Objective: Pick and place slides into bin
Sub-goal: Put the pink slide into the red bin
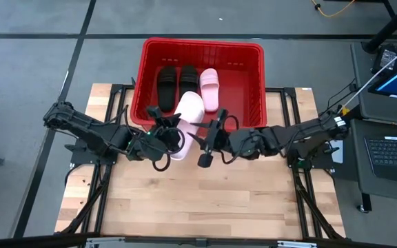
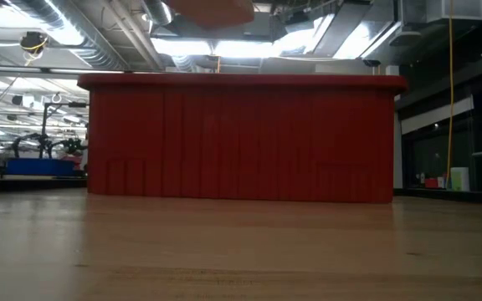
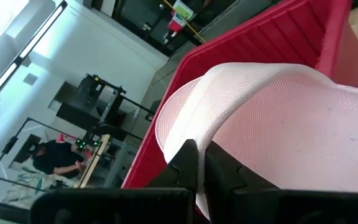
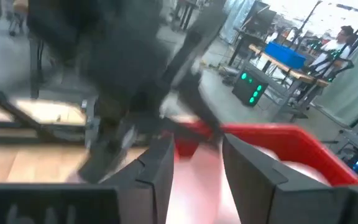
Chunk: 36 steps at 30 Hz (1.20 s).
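The left tool [image 1: 165, 135], over the pale plank desk [image 1: 198, 200], is clamped tight on the strap edge of a pale pink slide [image 1: 187, 117] with a fine woven-textured strap, held tilted across the near rim of the bright red, ribbed plastic bin [image 1: 253, 89]. Inside the bin lie two black slides [image 1: 177, 81] side by side and a second pink slide [image 1: 209, 89] right of them. The right tool [image 1: 209, 134] stands beside the held slide with its fingers partly open, gripping nothing.

Three slides [image 1: 188, 80] in the bin [image 1: 253, 83], fourth [image 1: 187, 114] across its near rim.
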Each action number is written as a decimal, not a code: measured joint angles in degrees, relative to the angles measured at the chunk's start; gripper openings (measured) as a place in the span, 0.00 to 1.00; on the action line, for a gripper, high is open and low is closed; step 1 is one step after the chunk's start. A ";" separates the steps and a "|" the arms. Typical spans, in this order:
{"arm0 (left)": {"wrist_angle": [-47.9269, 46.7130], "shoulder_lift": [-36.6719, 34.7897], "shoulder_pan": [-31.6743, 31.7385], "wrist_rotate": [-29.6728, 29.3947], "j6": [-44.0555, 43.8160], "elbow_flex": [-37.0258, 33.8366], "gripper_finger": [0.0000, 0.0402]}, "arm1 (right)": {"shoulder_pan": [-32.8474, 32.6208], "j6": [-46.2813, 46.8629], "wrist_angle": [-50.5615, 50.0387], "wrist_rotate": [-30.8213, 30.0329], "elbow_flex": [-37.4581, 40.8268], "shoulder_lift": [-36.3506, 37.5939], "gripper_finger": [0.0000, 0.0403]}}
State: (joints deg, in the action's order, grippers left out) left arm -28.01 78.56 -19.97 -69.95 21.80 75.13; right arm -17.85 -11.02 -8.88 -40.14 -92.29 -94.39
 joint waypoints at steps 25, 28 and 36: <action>0.00 -0.02 0.61 0.59 -1.10 0.00 0.01 | 1.39 -2.87 -21.71 -15.76 -16.42 -12.28 0.34; -0.02 -0.02 0.61 0.59 -1.21 0.00 0.01 | 1.49 -2.85 -21.77 -15.83 -16.42 -12.13 0.34; 0.00 -0.04 0.57 0.60 -1.70 0.00 0.01 | 1.56 -2.98 -23.32 -17.23 -16.42 -12.06 0.34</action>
State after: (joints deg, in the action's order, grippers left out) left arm -28.01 78.52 -19.40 -69.36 20.10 75.13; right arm -16.29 -14.00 -32.20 -57.37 -108.71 -106.45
